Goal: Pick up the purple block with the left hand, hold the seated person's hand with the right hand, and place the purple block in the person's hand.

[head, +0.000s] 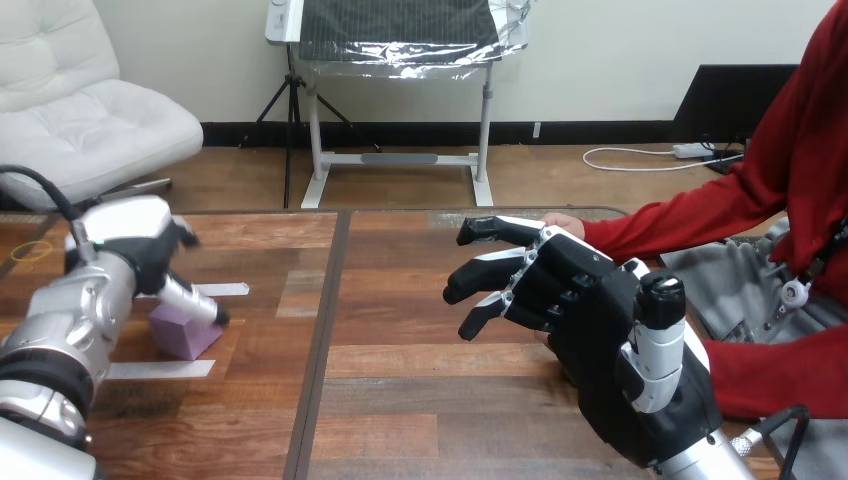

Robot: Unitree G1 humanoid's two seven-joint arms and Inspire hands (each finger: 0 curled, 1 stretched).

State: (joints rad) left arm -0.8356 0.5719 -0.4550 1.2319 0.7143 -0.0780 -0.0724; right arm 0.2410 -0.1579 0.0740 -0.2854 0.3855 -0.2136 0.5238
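The purple block (pixel 183 336), a small matte piece with flat faces and straight edges, lay on the left part of the counter (pixel 440 410), which was made of dark grained wooden planks. Two flat white tape strips (pixel 160 369) lay near it. The left robot hand (pixel 140 250), with a smooth white shell, was just over the block and reached down to it; if it gripped the block, I could not tell. The right robot hand (pixel 590 320) was above the right part, its jointed fingers (pixel 490 268) spread and holding nothing. The person's hand (pixel 563 221) showed just behind it, mostly hidden.
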